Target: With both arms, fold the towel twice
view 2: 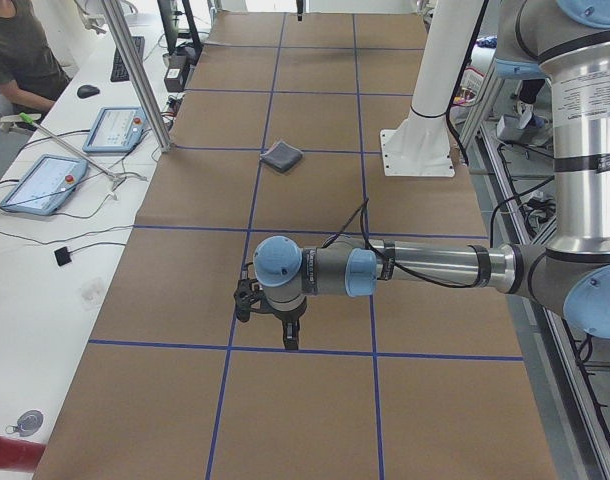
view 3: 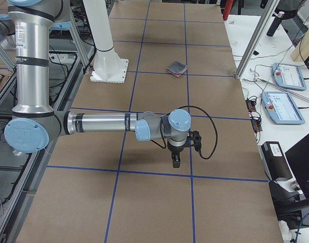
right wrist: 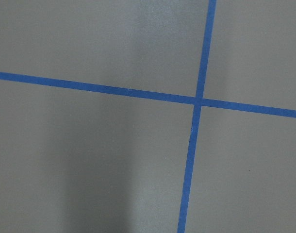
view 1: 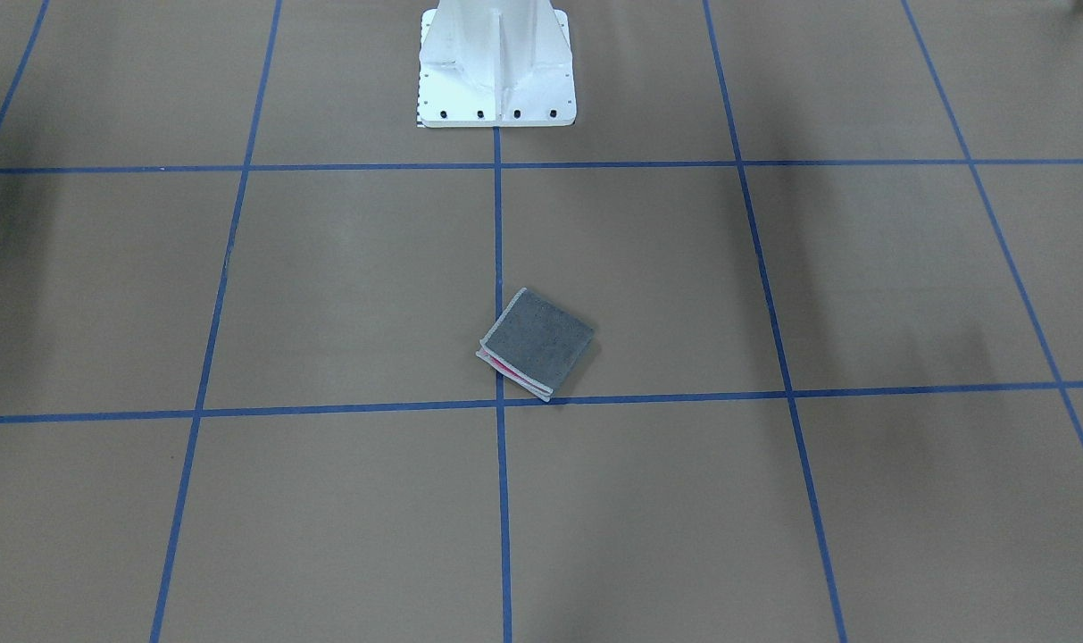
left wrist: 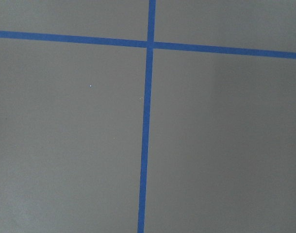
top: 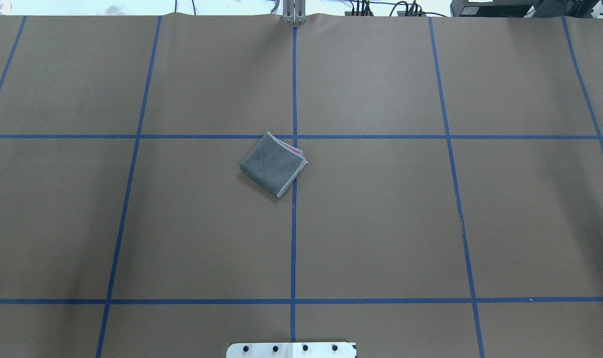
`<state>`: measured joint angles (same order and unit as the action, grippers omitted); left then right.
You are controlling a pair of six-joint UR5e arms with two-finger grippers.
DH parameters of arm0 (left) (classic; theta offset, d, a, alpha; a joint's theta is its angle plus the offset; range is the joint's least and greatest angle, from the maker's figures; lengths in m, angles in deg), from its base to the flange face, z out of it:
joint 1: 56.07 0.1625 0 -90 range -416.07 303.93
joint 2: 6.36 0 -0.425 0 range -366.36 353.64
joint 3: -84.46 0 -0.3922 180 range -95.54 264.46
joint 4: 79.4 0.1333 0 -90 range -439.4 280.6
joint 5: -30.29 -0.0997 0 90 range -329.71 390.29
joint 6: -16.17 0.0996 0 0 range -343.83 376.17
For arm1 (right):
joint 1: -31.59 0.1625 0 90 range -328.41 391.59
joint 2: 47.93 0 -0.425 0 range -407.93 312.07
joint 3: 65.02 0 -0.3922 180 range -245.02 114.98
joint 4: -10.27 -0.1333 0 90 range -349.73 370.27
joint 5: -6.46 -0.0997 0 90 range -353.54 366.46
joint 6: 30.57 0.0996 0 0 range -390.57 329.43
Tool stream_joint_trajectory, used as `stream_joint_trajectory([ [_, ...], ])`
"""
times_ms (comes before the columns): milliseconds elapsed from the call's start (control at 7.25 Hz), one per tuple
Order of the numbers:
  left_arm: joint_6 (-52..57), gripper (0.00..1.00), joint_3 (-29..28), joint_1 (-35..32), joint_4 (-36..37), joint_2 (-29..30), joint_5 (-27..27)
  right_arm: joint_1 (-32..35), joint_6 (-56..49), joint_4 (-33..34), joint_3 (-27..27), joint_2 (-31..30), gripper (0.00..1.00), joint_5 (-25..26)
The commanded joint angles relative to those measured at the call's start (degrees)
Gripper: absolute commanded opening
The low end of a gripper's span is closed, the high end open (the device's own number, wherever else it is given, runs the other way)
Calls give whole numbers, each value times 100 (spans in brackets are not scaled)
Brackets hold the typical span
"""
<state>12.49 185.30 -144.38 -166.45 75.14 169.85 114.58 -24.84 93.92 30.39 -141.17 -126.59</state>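
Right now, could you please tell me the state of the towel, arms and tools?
Towel: folded small, grey side up, nothing touching it.
Left arm: stretched out, away from towel.
Right arm: stretched out, away from towel.
Left tool: points down; open or shut unclear.
Right tool: points down; open or shut unclear.

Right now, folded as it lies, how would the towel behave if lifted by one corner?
Probably floppy: the towel shows loose stacked layers, pink peeking at the open edge, so it would likely unfold. Likely light, being thin cloth. Pushed, it may bunch on the table rather than slide.
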Motion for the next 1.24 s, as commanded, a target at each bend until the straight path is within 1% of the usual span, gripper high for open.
stream_joint_trajectory([
  [0, 7, 100, 14, -2, -23, 41, -43, 103, -141, 238, 30, 25, 100, -10],
  [138, 51, 100, 6, 6, -101, 50, -69, 121, -160, 371, 39, 68, 100, -1],
  [276, 391, 100, -3, 6, -119, 6, -200, 130, -264, 389, 48, 69, 100, -10],
  [414, 403, 100, -29, 15, -137, 6, -175, 122, -431, 590, 30, 112, 100, -1],
  [552, 359, 100, -56, 15, -128, 15, -184, 156, -780, 722, 4, 130, 100, -1],
  [690, 167, 100, -38, 6, -137, 58, -184, 200, -871, 837, 56, 130, 100, -1],
  [966, -167, 100, -204, 24, -241, 242, -184, 209, -880, 847, 92, 87, 100, 25],
  [1103, -195, 100, -170, 24, -373, 243, -167, 183, -881, 847, 100, 87, 100, 26],
])
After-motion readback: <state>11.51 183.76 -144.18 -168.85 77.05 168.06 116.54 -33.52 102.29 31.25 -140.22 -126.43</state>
